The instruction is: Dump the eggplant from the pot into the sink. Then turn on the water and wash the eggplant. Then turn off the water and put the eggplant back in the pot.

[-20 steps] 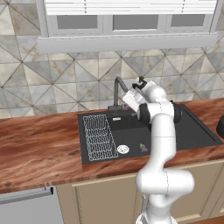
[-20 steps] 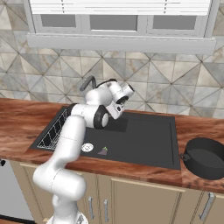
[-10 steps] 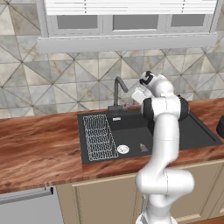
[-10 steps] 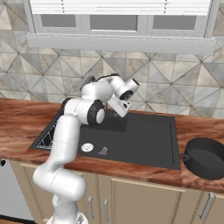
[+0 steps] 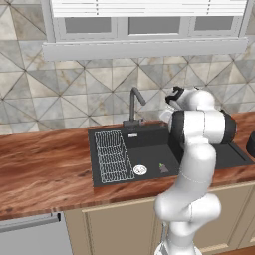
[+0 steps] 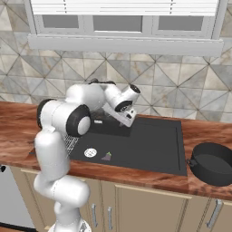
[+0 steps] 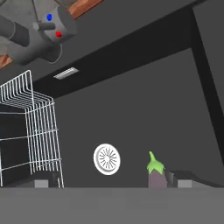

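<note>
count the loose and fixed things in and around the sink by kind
small dark purple eggplant with green tip: 1
round black pot on the counter: 1
white wire rack: 1
white round drain: 1
dark grey angular faucet: 1
total: 5

Wooden countertop [image 5: 45, 169], grey angular faucet [image 5: 134, 102], patterned tile backsplash [image 5: 74, 94], window sill [image 5: 144, 49], beige cabinet doors [image 6: 149, 204]

Elbow shifted, hand barely moved: still up near the faucet [image 5: 133, 105] at the back of the sink [image 6: 154, 145]. Fingers [image 7: 183, 176] spread wider than a second ago.
</note>
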